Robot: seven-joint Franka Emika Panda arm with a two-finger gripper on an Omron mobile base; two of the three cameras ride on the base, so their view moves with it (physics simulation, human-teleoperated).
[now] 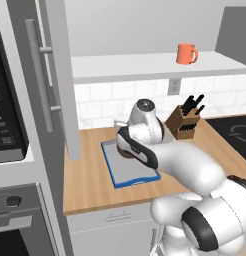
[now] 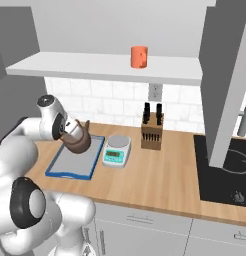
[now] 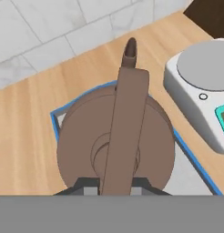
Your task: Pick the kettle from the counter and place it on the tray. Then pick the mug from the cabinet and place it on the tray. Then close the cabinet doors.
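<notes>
The gripper (image 3: pixel 114 189) is clamped on the handle of the kettle (image 2: pixel 77 141), which sits over the far end of the tray (image 2: pixel 65 167) on the bench (image 2: pixel 160 175), seemingly just above it. The mug (image 2: pixel 139 56) stands on the cabinet shelf (image 2: pixel 95 67).

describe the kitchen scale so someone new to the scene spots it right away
Start at the wooden counter below the open shelf. Between the blue-rimmed tray and the brown knife block sits the scale: low and white, with a round grey top plate and a teal display panel, unlike the flat tray beside it.
</notes>
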